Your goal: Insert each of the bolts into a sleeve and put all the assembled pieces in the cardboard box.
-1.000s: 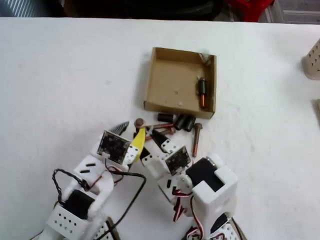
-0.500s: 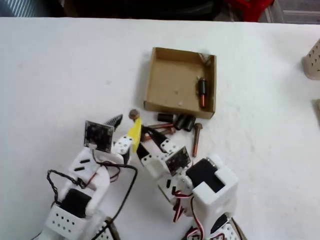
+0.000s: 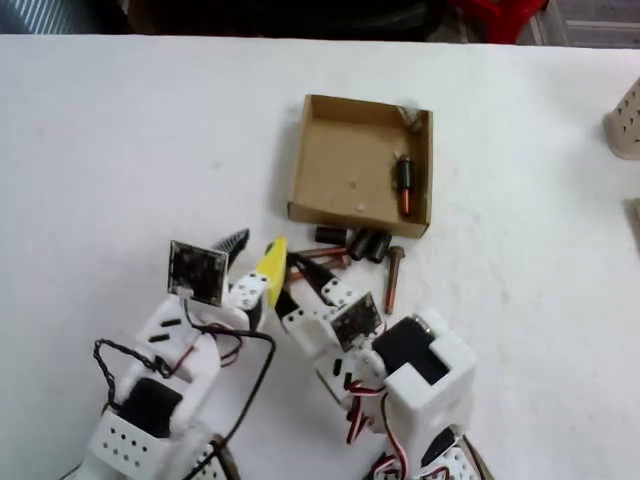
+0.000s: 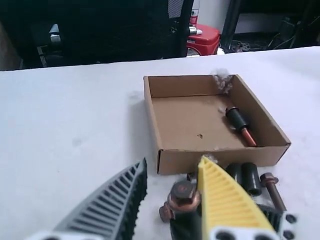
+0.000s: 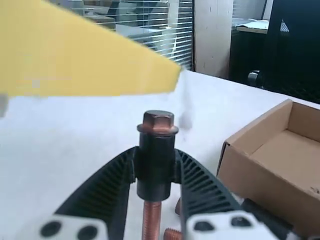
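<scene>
Since a second ago the left arm has swung its wrist off to the side. The copper bolt head that showed at the tip of its yellow finger [image 3: 272,265] half a second ago is gone from there in the high view. The right arm has not shifted. Finding: the left gripper [image 4: 173,162] stands open, grey and yellow fingers well apart, with nothing clamped between them. The bolt [image 5: 158,123] now sits in a black sleeve [image 5: 155,172], head resting on the sleeve's top and shank sticking out below. The right gripper [image 5: 156,155] is closed tight on that sleeve, holding it upright over the table [image 3: 120,150], near the front wall of the cardboard box [image 3: 350,215]. In my judgement this insertion is done and the left arm has let go. The piece is not yet boxed, so carrying it over the wall is what remains for it. Count: one assembled piece [image 3: 405,185] lies inside the box along a side wall, and one more is in the right gripper, making two assembled. On the table just outside the front wall I count two loose sleeves [image 3: 368,244] side by side. A third dark piece [image 3: 330,235] beside them looks like another sleeve, though I cannot be sure. One loose bolt [image 3: 394,272] lies plainly next to them, and two more bolts lie partly under the grippers. At least two pairings appear to remain.
</scene>
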Motion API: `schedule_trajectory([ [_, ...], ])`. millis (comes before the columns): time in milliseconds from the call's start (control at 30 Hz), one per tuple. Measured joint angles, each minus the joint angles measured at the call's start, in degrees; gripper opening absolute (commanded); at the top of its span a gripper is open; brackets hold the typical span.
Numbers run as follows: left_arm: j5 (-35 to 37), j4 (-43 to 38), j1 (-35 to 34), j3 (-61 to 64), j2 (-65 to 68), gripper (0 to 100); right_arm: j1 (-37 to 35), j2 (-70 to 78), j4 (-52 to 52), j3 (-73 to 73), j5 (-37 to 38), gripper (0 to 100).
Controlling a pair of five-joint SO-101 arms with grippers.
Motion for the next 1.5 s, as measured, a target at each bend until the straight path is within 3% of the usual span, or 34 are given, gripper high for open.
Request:
schedule_trajectory([
  [133,0.0,0.6,-2.3,-1.8,0.0,17,0.0,0.0,0.0,0.0,0.0,1.5],
  [300,0.0,2.6,-5.4,-1.8,0.0,2,0.0,0.0,0.0,0.0,0.0,1.5],
  [367,0.0,2.6,-6.9,-1.8,0.0,5,0.0,0.0,0.0,0.0,0.0,1.5],
  [667,0.0,2.6,-12.4,-1.8,0.0,2,2.2,-0.4,0.0,0.0,0.0,1.5],
  [867,0.0,2.6,-17.3,3.5,-0.1,2,6.7,-9.7,4.7,1.4,0.0,1.5],
  [1067,-4.6,8.3,-22.3,7.1,0.0,2,12.0,-26.2,24.7,2.1,0.0,1.5],
  [1300,-17.2,18.4,-22.9,7.1,0.0,3,20.6,-52.0,61.4,1.8,0.0,1.5],
  [1500,-16.8,18.4,-22.9,7.1,0.0,3,22.3,-67.3,85.4,1.1,0.0,1.5],
])
